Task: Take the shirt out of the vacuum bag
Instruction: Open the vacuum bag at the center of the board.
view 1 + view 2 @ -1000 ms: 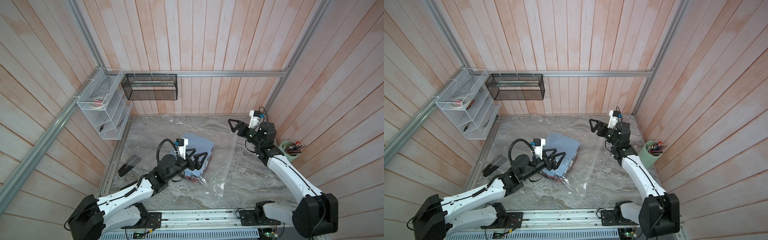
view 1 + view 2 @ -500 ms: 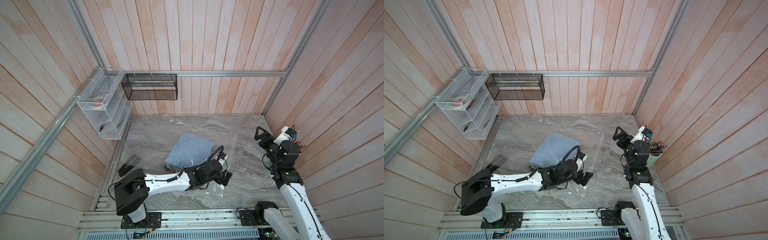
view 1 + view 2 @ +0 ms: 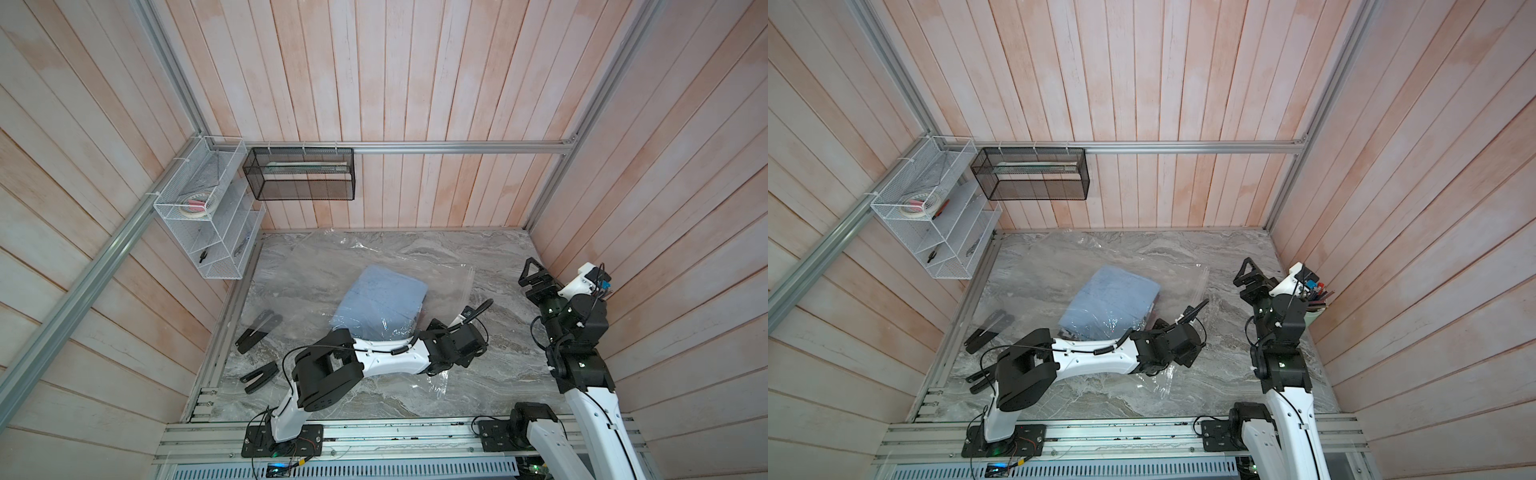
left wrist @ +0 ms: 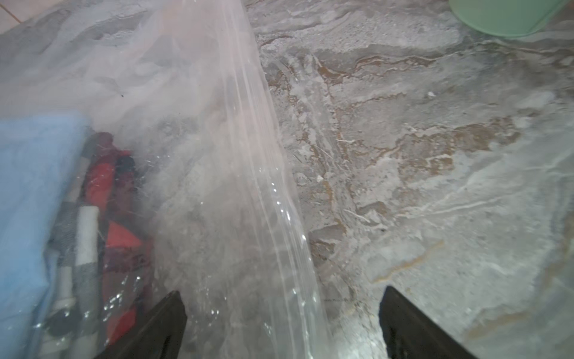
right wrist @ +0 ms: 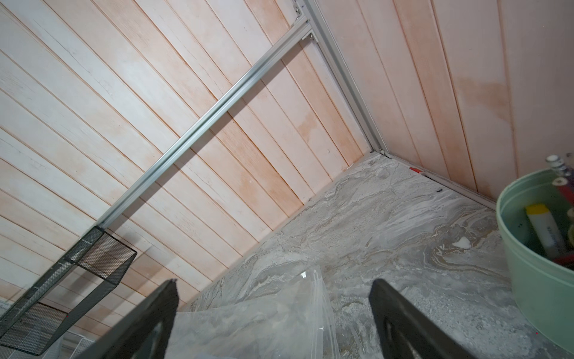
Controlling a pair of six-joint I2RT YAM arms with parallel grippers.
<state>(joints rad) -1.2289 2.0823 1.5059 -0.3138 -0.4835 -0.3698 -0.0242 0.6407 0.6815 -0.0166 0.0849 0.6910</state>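
Observation:
The clear vacuum bag lies flat on the marble table, seen in both top views. A folded light-blue shirt sits inside it, with a red, grey and white patterned cloth under its edge. My left gripper is low at the bag's right side. It is open, and the bag's ribbed edge runs between its fingers. My right gripper is raised near the right wall, open and empty. In the right wrist view the right gripper points toward the back wall, to the right of the bag.
A green cup of pens stands by the right wall behind my right arm. Two black clips lie at the table's left edge. A black mesh basket and a white wire shelf hang on the walls.
My left arm has swung from over the shirt to the bag's right side and come down low. My right arm has pulled back from the table's back middle to the right wall.

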